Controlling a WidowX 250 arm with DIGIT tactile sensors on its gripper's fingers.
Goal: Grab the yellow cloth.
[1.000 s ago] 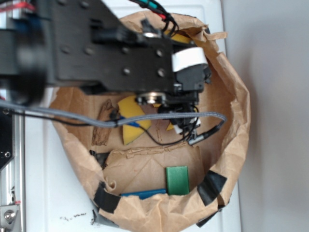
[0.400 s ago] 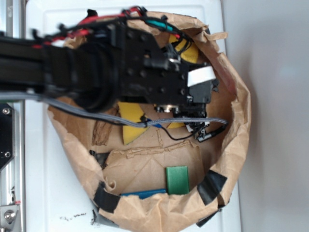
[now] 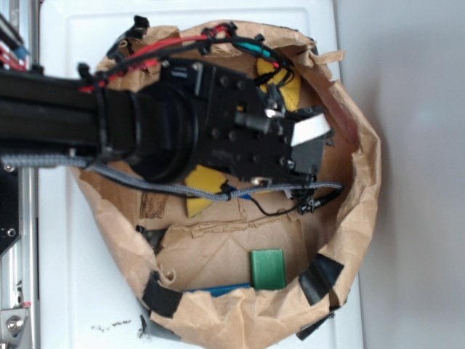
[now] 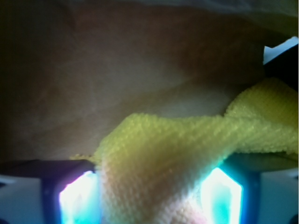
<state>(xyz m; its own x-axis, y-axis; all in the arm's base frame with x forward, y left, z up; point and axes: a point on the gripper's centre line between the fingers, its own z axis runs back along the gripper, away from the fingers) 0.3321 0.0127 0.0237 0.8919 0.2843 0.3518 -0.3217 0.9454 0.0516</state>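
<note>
The yellow cloth (image 4: 177,140) is a fuzzy folded terry cloth that fills the gap between my two fingers in the wrist view and trails off to the right. My gripper (image 4: 149,191) is closed on it, with a finger (image 4: 77,196) pressed against each side. In the exterior view the arm reaches down into the brown paper bag (image 3: 357,182) and hides the fingers. Only a patch of the yellow cloth (image 3: 288,86) shows beside the wrist at the bag's upper part.
A smooth yellow sponge wedge (image 3: 201,182) lies on the bag floor under the arm. A green block (image 3: 267,269) and a blue object (image 3: 218,291) lie near the bag's lower wall. The crumpled walls stand close around the gripper.
The arm has swung further into the bag, down and to the right in the exterior view, and now covers more of the sponge wedge.
</note>
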